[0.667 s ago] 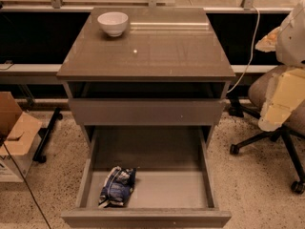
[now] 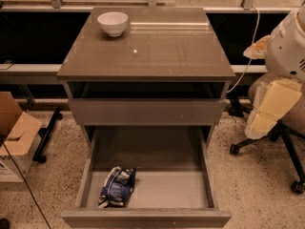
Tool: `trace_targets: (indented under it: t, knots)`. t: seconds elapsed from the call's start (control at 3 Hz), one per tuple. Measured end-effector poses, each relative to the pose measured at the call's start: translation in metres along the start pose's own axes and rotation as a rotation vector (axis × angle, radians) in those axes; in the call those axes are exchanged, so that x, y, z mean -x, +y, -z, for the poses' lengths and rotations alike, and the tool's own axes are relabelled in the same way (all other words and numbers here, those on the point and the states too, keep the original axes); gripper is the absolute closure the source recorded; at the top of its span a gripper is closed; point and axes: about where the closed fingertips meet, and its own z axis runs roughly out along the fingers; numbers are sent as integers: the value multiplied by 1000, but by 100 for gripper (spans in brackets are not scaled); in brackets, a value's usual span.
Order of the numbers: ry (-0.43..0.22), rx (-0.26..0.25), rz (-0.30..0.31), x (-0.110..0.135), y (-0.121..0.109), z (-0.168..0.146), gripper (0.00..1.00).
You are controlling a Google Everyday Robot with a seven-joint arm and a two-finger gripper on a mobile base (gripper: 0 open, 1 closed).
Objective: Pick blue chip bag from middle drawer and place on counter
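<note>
The blue chip bag (image 2: 117, 186) lies crumpled on the floor of the open middle drawer (image 2: 157, 191), in its front left corner. The drawer is pulled far out below a closed plain drawer front (image 2: 145, 111). The glossy grey-brown counter (image 2: 157, 51) tops the cabinet. My gripper (image 2: 266, 114), a cream-coloured piece under the white arm (image 2: 288, 46), hangs to the right of the cabinet at about the height of the closed drawer front. It is well apart from the bag and holds nothing I can see.
A white bowl (image 2: 113, 23) stands on the counter's back left corner. An office chair (image 2: 281, 137) with wheeled legs stands right of the cabinet, behind my arm. A cardboard box (image 2: 14, 132) and a black stand sit on the speckled floor at the left.
My arm and gripper have moved slightly down and to the left, toward the cabinet. The bag, drawer and bowl have not moved.
</note>
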Motion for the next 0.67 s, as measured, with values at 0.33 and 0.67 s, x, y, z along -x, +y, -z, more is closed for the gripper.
trace_targets:
  t: [0.33, 0.67]
  knots:
    - [-7, 2, -1, 2, 1, 0, 0]
    - [-2, -20, -23, 6, -3, -9, 0]
